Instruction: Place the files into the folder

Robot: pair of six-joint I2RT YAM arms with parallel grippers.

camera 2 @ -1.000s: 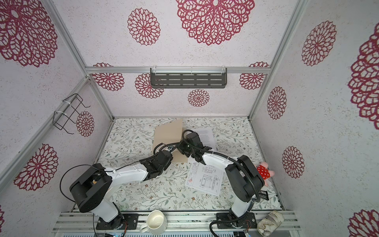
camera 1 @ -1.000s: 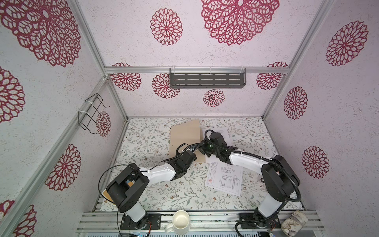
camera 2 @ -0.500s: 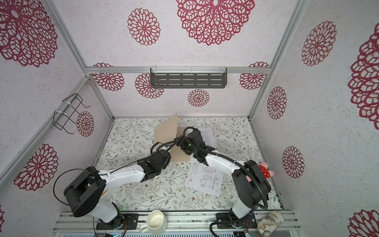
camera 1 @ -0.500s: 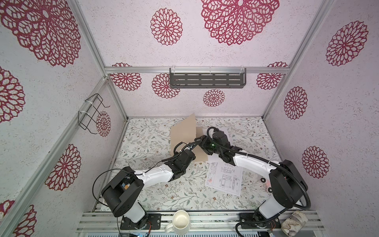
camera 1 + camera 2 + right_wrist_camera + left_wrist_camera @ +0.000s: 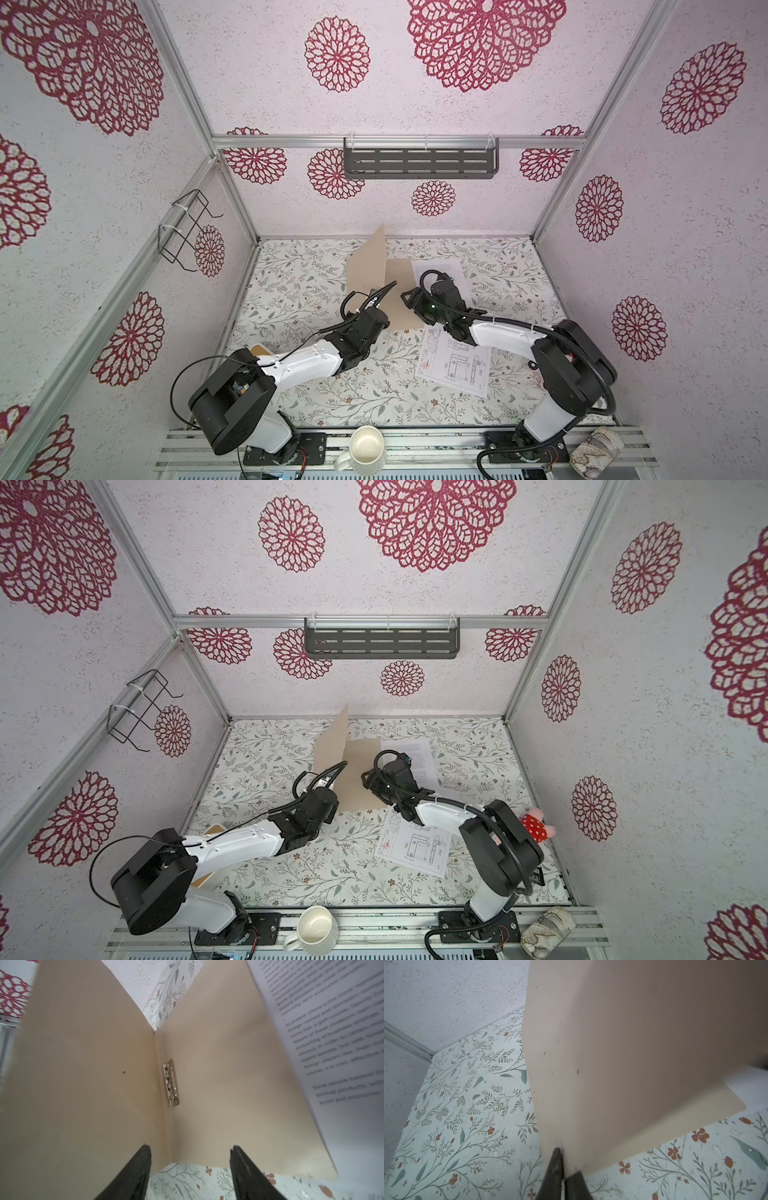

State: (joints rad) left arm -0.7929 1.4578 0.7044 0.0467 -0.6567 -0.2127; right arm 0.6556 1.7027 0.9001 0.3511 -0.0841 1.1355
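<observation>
The beige folder [image 5: 401, 291] lies open at the back middle of the table, with its cover [image 5: 368, 266] [image 5: 332, 746] standing nearly upright. My left gripper [image 5: 390, 286] [image 5: 564, 1167] is shut on the cover's near edge. My right gripper [image 5: 409, 297] [image 5: 189, 1147] is open with nothing between its fingers. It faces the inside of the folder [image 5: 228, 1084], where a small metal clip [image 5: 171, 1082] sits by the spine. The printed text sheet [image 5: 444, 270] [image 5: 332, 1043] lies just right of the folder. The drawing sheet [image 5: 455, 361] [image 5: 415, 841] lies flat under the right arm.
A white mug [image 5: 365, 449] and a patterned cup [image 5: 596, 451] stand on the front rail. A red plush toy [image 5: 536, 825] lies at the right wall. A grey shelf [image 5: 419, 162] hangs on the back wall and a wire basket [image 5: 187, 232] on the left wall.
The left gripper has swung the folder's cover up from partly raised to nearly upright. The right gripper has opened and let go of the cover's edge.
</observation>
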